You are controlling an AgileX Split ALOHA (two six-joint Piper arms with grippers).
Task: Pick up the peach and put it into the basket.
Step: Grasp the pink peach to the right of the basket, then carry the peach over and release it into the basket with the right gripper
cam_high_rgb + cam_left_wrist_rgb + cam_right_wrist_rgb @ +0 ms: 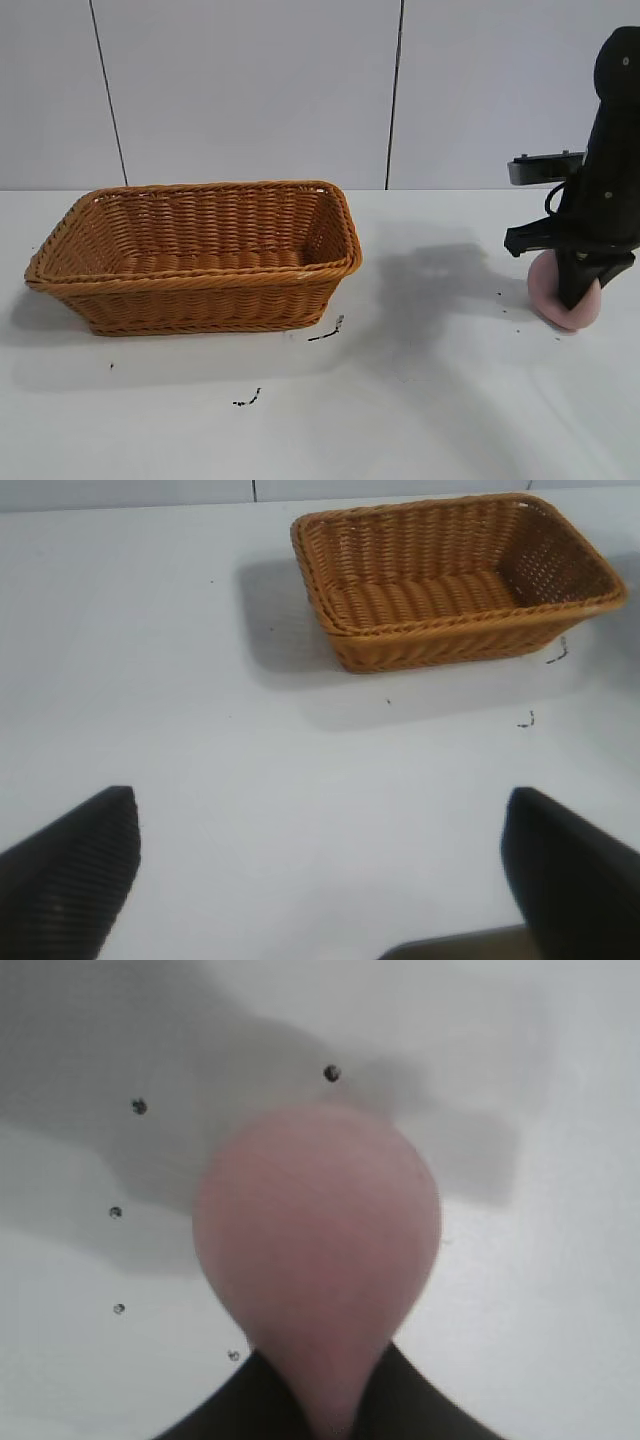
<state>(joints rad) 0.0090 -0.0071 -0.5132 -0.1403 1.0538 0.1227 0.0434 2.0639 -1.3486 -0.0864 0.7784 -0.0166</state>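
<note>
The dusty-pink peach (562, 296) is at the far right of the white table. My right gripper (575, 292) comes down from above and is shut on it, with a black finger across its front. In the right wrist view the peach (318, 1235) fills the middle, and the two black fingers (250, 1400) pinch its narrow end. The orange-brown wicker basket (200, 300) stands at the left, empty; it also shows in the left wrist view (420, 650). My left gripper (320, 850) is open and empty, away from the basket and out of the exterior view.
Small black specks and marks (326, 332) lie on the table in front of the basket's right corner. A grey panelled wall runs behind the table.
</note>
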